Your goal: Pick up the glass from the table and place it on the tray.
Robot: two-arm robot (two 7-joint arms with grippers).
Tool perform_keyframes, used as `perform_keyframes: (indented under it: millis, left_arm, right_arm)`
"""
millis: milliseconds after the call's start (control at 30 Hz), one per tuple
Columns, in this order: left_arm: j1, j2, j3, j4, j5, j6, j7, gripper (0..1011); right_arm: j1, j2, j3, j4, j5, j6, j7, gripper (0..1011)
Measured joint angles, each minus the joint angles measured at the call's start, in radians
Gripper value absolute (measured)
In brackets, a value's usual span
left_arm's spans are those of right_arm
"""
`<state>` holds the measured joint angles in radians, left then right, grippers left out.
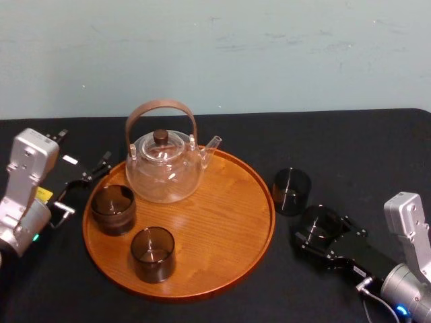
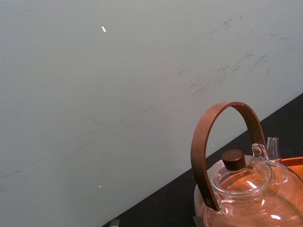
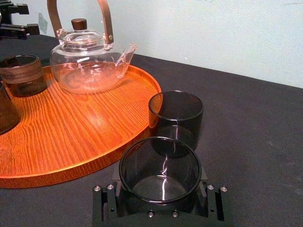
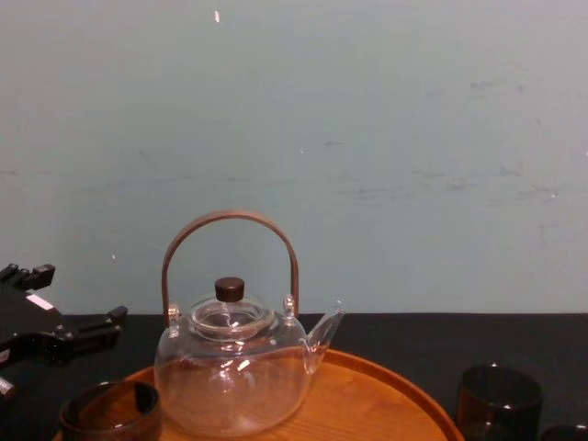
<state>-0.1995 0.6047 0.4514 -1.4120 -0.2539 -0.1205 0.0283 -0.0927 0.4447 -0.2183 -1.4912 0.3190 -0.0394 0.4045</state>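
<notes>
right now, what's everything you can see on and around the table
table: one, black, under everything
tray: one, orange-brown, round, mid-table
teapot: one, clear glass with brown handle, far side of the tray
tray glasses: two, smoky dark, near left of the tray
far glass: one, smoky dark, on the table right of the tray
near glass: one, smoky dark, nearer than the far glass
left pincer: open, left of the tray
right pincer: around the near glass
</notes>
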Motion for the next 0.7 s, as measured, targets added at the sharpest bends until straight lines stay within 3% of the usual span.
perform_keyframes:
  millis: [700]
  left_arm:
    - [0.0, 0.0, 0.0, 0.0, 0.0, 0.0, 0.0, 1001]
  right_arm:
    - [0.0, 0.003, 0.0, -0.001, 0.008, -0.003, 0.007, 905]
